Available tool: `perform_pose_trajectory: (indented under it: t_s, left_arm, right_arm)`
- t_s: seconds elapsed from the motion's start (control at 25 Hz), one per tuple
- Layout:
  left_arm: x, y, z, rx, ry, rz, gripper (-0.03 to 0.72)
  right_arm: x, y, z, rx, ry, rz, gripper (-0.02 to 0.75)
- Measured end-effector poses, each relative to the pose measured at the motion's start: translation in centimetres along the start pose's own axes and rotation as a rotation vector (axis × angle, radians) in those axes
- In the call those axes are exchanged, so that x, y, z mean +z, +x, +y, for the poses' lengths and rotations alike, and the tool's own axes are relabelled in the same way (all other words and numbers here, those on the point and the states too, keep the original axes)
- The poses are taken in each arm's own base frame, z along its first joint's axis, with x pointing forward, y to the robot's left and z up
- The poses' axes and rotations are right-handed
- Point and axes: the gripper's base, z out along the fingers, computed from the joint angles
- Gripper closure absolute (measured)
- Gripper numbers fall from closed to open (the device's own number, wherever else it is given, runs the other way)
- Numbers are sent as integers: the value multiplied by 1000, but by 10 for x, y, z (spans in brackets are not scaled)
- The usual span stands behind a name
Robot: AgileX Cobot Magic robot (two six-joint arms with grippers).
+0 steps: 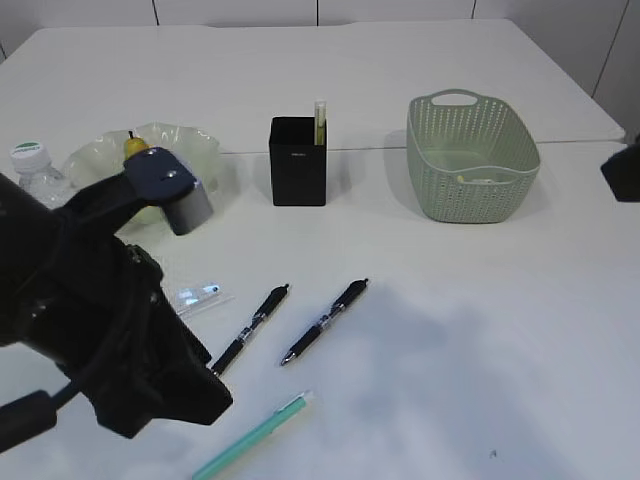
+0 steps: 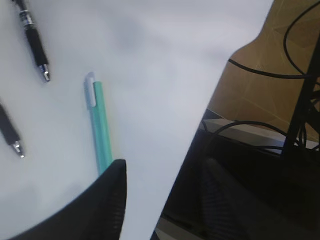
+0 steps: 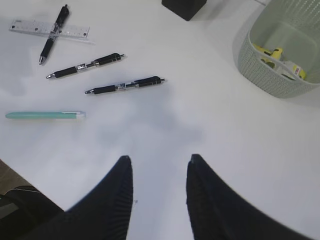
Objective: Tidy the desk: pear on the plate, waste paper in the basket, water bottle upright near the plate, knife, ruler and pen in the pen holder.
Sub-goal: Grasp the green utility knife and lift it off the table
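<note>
The yellow pear (image 1: 135, 147) lies in the wavy pale green plate (image 1: 190, 143). The water bottle (image 1: 34, 170) stands upright left of the plate. The pale yellow knife (image 1: 320, 122) sticks up out of the black pen holder (image 1: 298, 162). Waste paper (image 3: 276, 54) lies inside the basket (image 1: 470, 155). The clear ruler (image 3: 50, 28) lies flat on the desk with a black pen (image 3: 52, 32) across it. Two more black pens (image 3: 87, 66) (image 3: 125, 85) and a mint-green pen (image 3: 45, 115) lie loose. My left gripper (image 2: 165, 170) is open over the desk's front edge, beside the green pen (image 2: 100, 125). My right gripper (image 3: 159, 162) hangs open, with only bare desk between its fingers.
My bulky left arm (image 1: 100, 320) fills the front left of the exterior view and hides part of the ruler (image 1: 200, 298). Beyond the desk's front edge are cables and dark equipment (image 2: 260, 165). The right arm (image 1: 622, 170) shows only at the right border.
</note>
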Motion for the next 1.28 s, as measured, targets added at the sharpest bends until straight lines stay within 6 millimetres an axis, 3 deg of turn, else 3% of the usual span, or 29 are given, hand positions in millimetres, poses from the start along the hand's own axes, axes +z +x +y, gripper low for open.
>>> perform_pose_trajectory:
  t_s: [0.28,0.44,0.88,1.28]
  left_arm:
    - [10,-4,-29,101,40,4,347]
    - [27,-3,-35,124,62,52,347]
    - [51,-5,-22,172,-20,74,347]
    - [51,-13,-15,229,-110,-6,347]
  right_arm:
    - [6,9,1,5,-6,26,437]
    - [6,9,0,2,14,31,437]
    - [-4,20,-8,11,138,36,437]
    - [-42,52,-2,11,232,-69,437]
